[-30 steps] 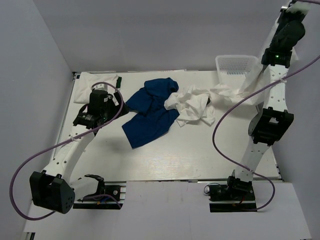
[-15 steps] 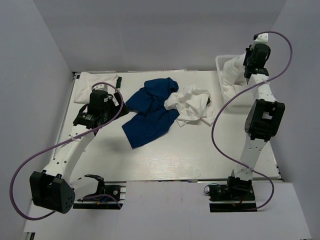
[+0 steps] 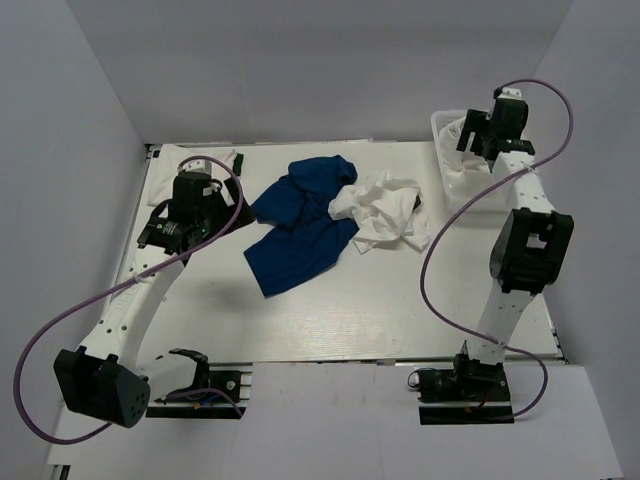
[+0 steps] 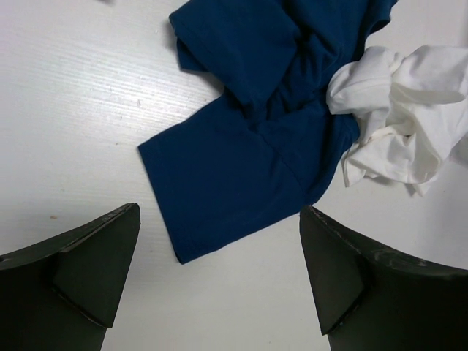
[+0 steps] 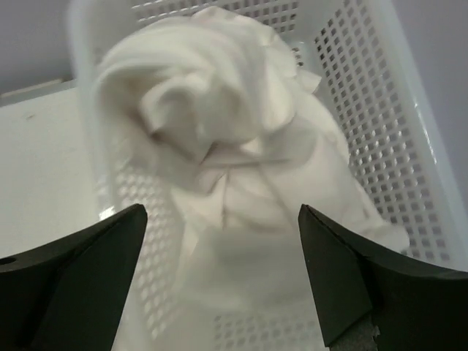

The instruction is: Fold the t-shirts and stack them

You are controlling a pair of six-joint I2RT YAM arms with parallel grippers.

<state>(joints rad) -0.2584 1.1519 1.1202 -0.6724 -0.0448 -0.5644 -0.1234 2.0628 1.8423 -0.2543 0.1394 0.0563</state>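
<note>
A royal-blue t-shirt (image 3: 300, 225) lies crumpled mid-table, its hem corner nearest my left gripper (image 3: 200, 215), which hangs open above the bare table to its left. In the left wrist view the blue shirt (image 4: 241, 168) lies just beyond the open left gripper (image 4: 218, 212), with a bunched white t-shirt (image 4: 398, 110) against its right side. That white shirt (image 3: 385, 215) touches the blue one. My right gripper (image 3: 480, 135) hovers open over the basket, where another white t-shirt (image 5: 234, 146) lies heaped below the right gripper (image 5: 223, 208). Nothing sits between either pair of fingers.
The white lattice basket (image 3: 440, 125) stands at the back right corner; its wall (image 5: 380, 95) rises round the heaped cloth. A flat white garment with dark edging (image 3: 195, 160) lies at the back left. Grey walls close in the table on three sides.
My right arm came down from high at the back right, carrying a white shirt into the basket, then its jaws opened and let go. The left gripper rose slightly.
</note>
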